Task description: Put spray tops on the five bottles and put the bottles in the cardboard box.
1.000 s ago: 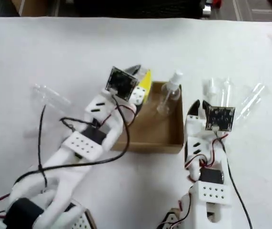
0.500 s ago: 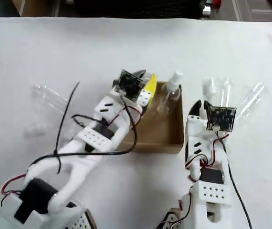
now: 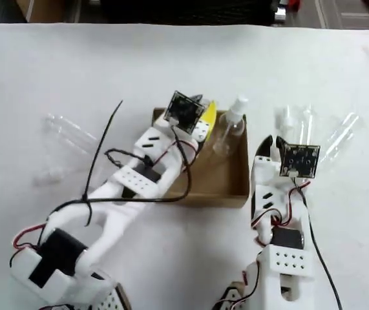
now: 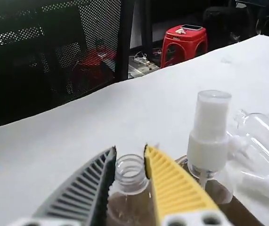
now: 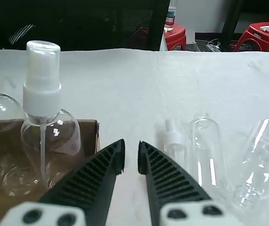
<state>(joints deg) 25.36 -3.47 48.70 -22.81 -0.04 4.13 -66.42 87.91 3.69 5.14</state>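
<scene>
Clear capless bottle (image 4: 128, 175) sits pinched inside the left claw (image 4: 129, 150).

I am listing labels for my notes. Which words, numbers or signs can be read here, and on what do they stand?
No text is readable.
The capped bottle, the cardboard box and the table are plain.
Marks on the camera board are too small to read.

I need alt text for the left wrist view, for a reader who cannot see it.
The left gripper, one finger grey and one yellow, is shut on the neck of an uncapped clear bottle. Beside it stands a second bottle with a white spray top.
</scene>
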